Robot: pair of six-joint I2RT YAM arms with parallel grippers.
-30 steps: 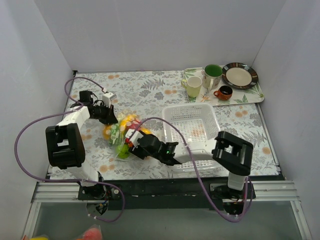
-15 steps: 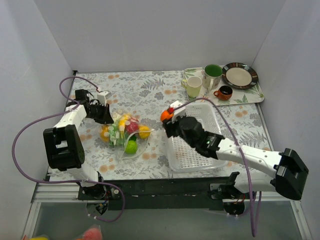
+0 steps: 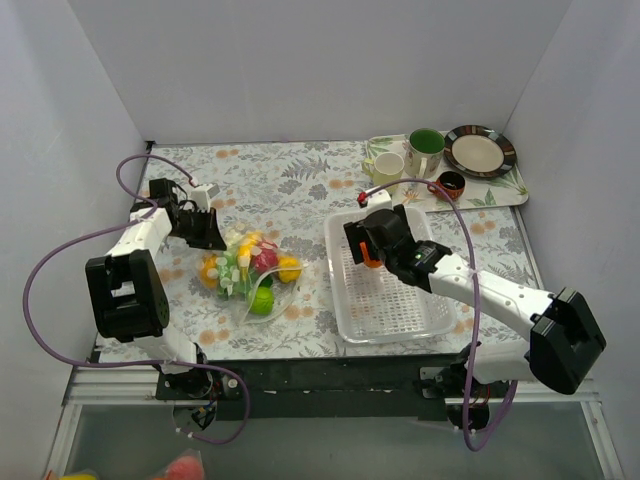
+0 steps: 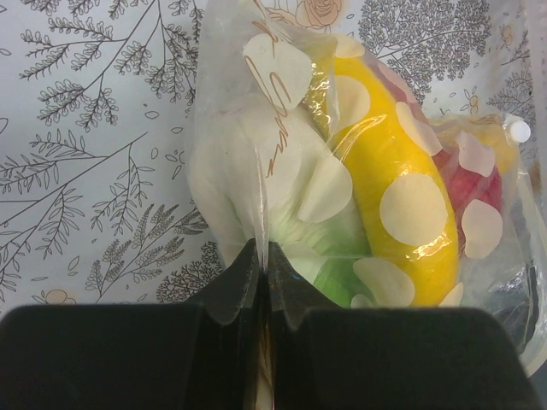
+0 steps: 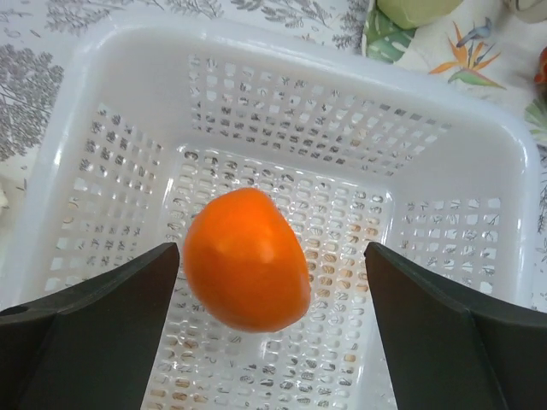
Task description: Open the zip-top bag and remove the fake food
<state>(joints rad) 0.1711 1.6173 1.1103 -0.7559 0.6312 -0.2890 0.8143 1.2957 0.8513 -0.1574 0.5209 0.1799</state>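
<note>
The zip-top bag (image 3: 245, 270), clear with white dots, lies on the floral table left of the basket and holds several pieces of fake food. My left gripper (image 3: 213, 236) is shut on the bag's far-left edge. In the left wrist view its jaws (image 4: 263, 256) pinch a fold of the bag (image 4: 282, 128), with a yellow piece (image 4: 393, 196), pale lettuce (image 4: 256, 196) and a red piece (image 4: 466, 196) inside. My right gripper (image 3: 372, 255) is over the white basket (image 3: 390, 330). It is open wide (image 5: 272, 256), with an orange (image 5: 246, 259) loose between the jaws above the basket floor (image 5: 291, 111).
A floral tray (image 3: 505, 190) at the back right holds two mugs, a small red cup and a plate. White walls close in the table on three sides. Purple cables loop round the left arm and over the basket.
My right arm has carried the orange from the bag across to the basket and opened its jaws. The left gripper has kept hold of the bag edge.
</note>
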